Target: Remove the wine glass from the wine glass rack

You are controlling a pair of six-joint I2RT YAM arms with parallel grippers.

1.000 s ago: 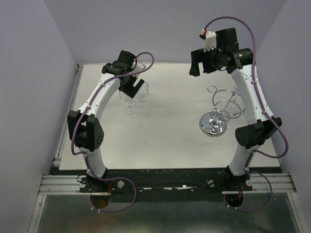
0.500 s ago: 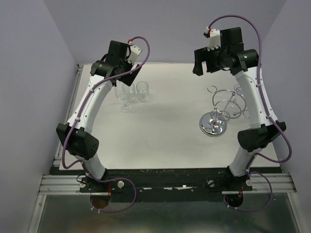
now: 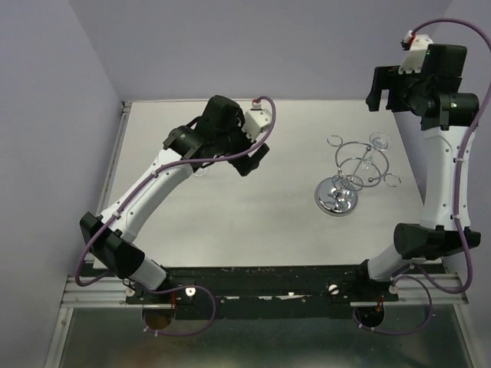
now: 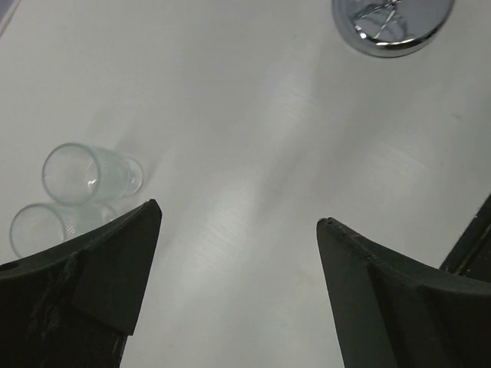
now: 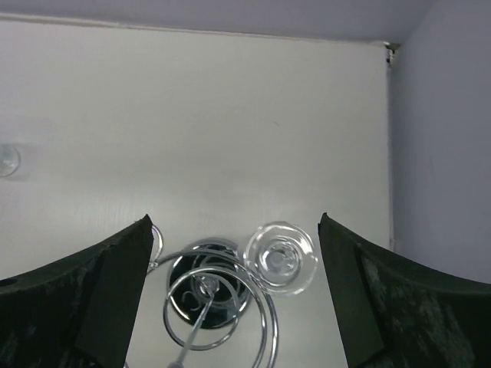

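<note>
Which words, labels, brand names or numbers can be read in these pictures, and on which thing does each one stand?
No text can be read in any view.
The wine glass rack and the wine glass hanging on it carry no label.
The white plug on the left wrist and the white plug on the right wrist are too small to show any writing.

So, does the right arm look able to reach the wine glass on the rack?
Probably yes: the right gripper hangs open above the wine glass on the wine glass rack, with nothing between them, though the glass sits close against the rack.
</note>
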